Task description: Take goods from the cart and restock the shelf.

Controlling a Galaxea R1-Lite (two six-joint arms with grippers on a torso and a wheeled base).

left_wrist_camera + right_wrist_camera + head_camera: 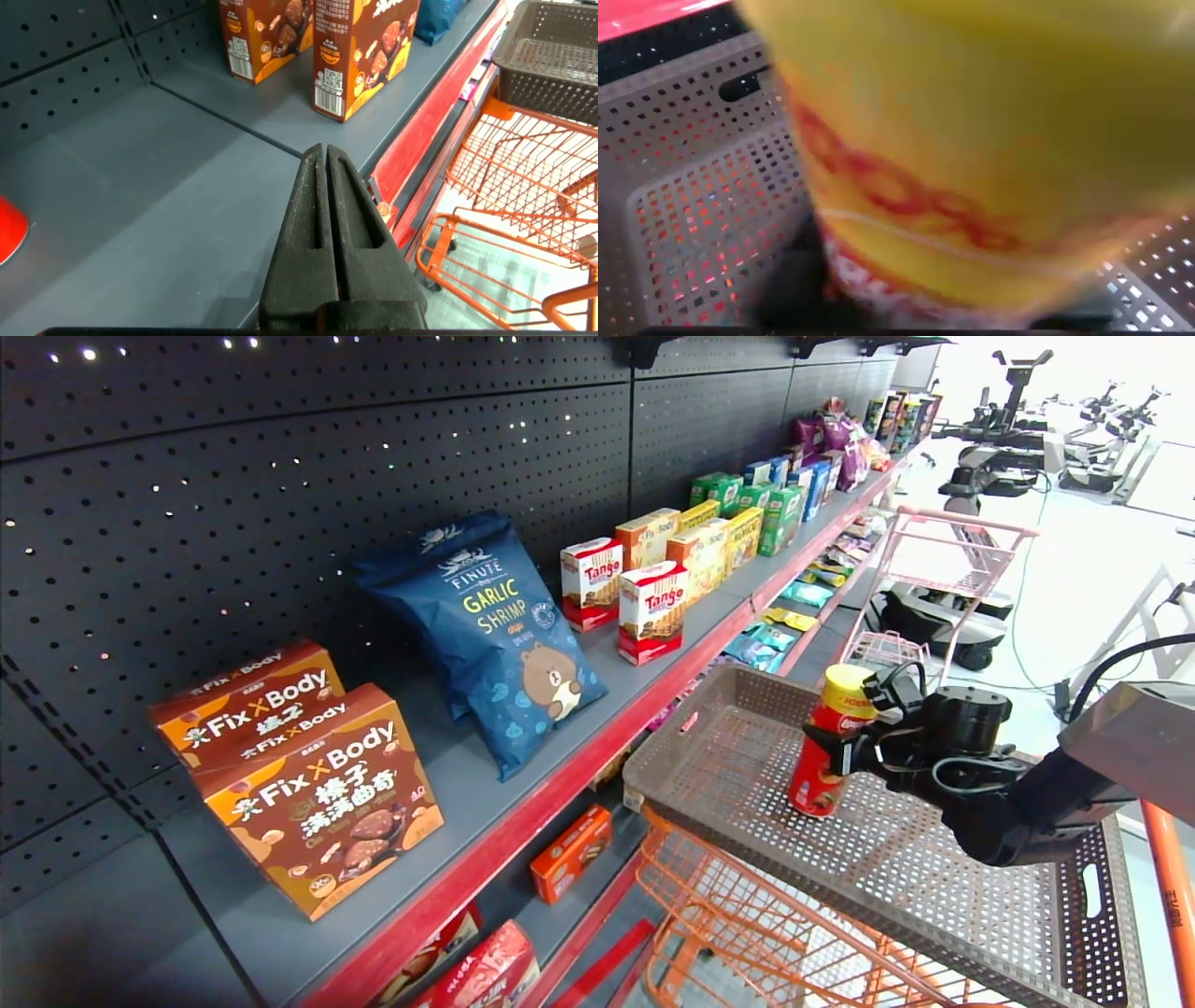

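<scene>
Grey steel shelf [457,784] is running alongside the grey basket [934,896], and a bare stretch of its board is awaiting stock. The orange cart [728,915] is carrying that basket, probably so that goods travel only a short way. Inside the basket, near its far rim, the can [810,789] is standing upright and showing a red body and a yellow lid. The right pincer [840,751] is pinching the can at mid-height, seemingly for lifting. The left pincer [324,163], pressed together, is hanging well apart from the basket.
</scene>
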